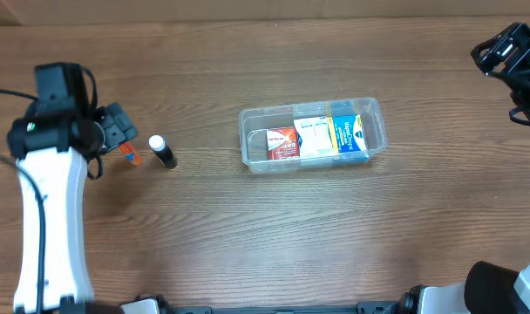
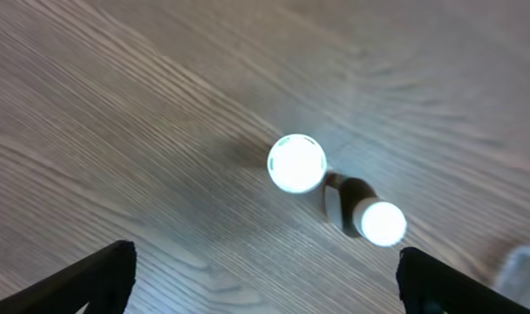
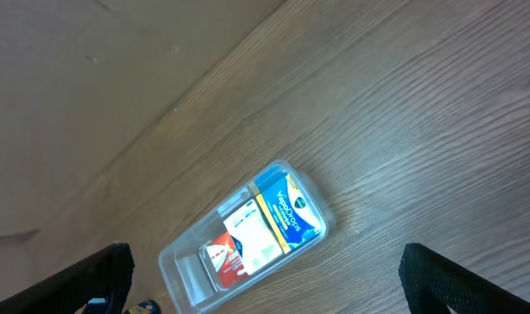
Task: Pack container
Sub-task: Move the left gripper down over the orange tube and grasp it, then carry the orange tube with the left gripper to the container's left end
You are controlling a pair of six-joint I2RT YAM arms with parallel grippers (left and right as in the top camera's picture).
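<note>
Near the left edge of the table (image 1: 248,235), the left gripper (image 2: 265,253) hangs over a small orange item, its jaws wide and holding nothing. The step in hand looks like picking up that item for packing. To do it well, centre the jaws across the orange item, not the dark tube, come straight down, and close only once both fingers straddle it. A small dark tube with a white cap stands just beside the orange item on the side towards the middle of the table. Glare in the left wrist view washes out two white tops, so I cannot tell which belongs to which; the approach should keep clear of the neighbour.

The container (image 1: 248,144) sits at the middle of the table, well apart from the left gripper. It holds three boxes (image 1: 313,135), red, white and blue, packed towards its right end. Its left end looks free, a fair spot for the orange item.

The right gripper (image 1: 506,52) waits at the far right corner, jaws wide, empty, well away from the container.
</note>
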